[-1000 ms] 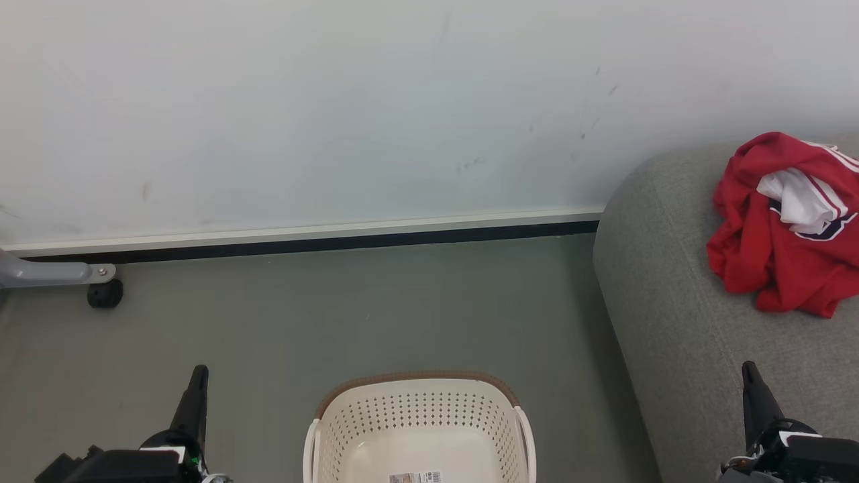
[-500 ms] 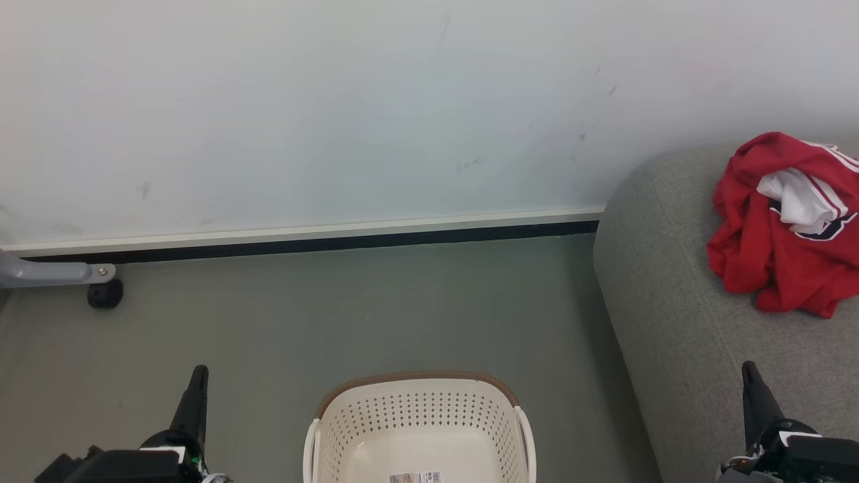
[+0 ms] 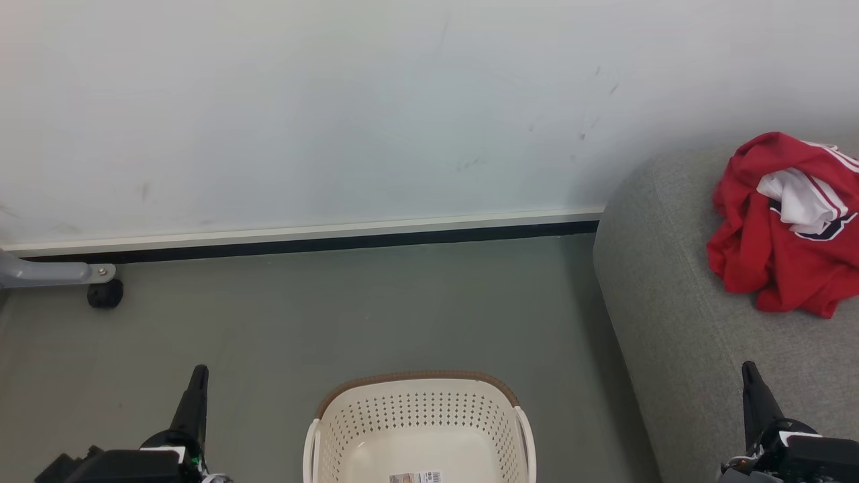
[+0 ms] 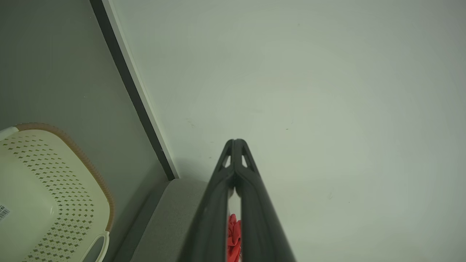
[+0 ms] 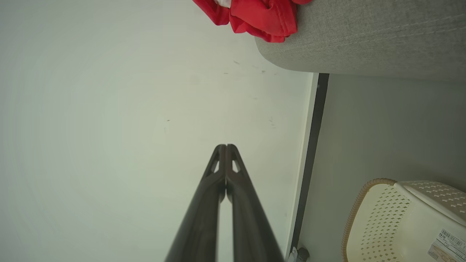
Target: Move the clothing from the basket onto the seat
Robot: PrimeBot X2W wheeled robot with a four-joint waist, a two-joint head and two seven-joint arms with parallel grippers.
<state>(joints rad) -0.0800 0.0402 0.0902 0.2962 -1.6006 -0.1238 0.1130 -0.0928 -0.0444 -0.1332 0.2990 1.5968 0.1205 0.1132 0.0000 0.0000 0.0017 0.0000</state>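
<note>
Head view, left claw (image 3: 198,373) closed, empty, right claw (image 3: 749,370) closed, empty

The left fingers (image 4: 217,203) are long, matte charcoal blades that narrow to a rounded tip. Each is pierced just below the tip by a small triangular cut-out (image 4: 227,162). The right fingers (image 5: 205,211) match them in colour and shape, with the same paired openings. In the head view a blocky black left housing (image 3: 117,466) behind the left fingers' base carries a white tag (image 3: 168,452) and a tiny green spot (image 3: 194,461). The black right housing (image 3: 815,459) behind the right fingers' base bears a white patch (image 3: 798,437).
</note>
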